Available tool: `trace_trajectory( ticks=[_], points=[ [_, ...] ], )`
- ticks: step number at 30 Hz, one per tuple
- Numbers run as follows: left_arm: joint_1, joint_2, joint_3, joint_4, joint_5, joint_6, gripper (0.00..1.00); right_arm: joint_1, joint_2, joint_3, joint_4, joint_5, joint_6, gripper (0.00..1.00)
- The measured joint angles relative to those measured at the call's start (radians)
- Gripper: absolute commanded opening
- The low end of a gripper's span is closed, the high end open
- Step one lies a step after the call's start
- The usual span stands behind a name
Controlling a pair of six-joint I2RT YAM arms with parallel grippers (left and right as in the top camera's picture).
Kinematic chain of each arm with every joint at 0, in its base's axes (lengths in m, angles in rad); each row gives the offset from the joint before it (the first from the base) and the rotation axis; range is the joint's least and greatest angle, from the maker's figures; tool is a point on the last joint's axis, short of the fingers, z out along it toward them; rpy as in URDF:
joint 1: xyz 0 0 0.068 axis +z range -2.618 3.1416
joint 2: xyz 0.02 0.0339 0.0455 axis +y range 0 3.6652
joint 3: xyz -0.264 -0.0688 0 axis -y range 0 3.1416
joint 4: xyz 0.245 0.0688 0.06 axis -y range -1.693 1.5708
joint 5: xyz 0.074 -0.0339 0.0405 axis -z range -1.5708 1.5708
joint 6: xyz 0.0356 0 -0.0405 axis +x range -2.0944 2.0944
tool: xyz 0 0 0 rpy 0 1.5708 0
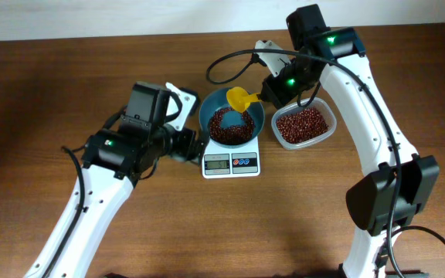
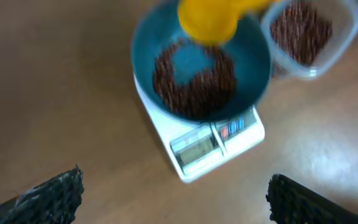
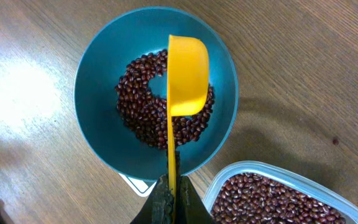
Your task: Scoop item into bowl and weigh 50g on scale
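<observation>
Right gripper (image 3: 171,198) clamping shut on yellow scoop (image 3: 187,71) handle, scoop hanging over beans (image 3: 135,112) in teal bowl (image 3: 95,81), bowl sitting on scale (image 1: 231,163), left gripper (image 2: 176,196) hovering spread wide, near-left of scale, gripping nothing.

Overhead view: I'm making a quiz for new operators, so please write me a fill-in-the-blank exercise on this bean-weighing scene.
The teal bowl stands on the white ____. The right gripper holds a ____ scoop over that bowl. The left gripper is ____ and holds nothing. Bowl and clear plastic container both hold red-brown ____.
Missing words: scale; yellow; open; beans.
</observation>
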Motion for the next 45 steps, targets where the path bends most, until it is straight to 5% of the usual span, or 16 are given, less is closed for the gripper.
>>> trace_trajectory(
  ticks=[5,7,22,31,45],
  points=[
    [0.0,0.018,0.0,0.05,-0.014,-0.03,0.84,0.0,0.0,0.0,-0.005,-0.001,0.0,0.04],
    [0.0,0.061,0.0,0.05,-0.015,-0.045,0.65,0.0,0.0,0.0,-0.006,-0.001,0.0,0.04],
    [0.037,0.367,0.0,0.239,-0.034,-0.153,0.51,0.007,0.0,0.0,-0.009,-0.001,-0.001,0.04],
    [0.037,0.393,-0.001,0.294,-0.013,-0.246,0.4,0.008,0.0,0.0,-0.01,0.018,-0.001,0.04],
    [0.037,0.435,0.0,0.325,0.024,-0.306,0.0,0.01,0.0,0.0,-0.024,0.032,-0.001,0.04]
  ],
)
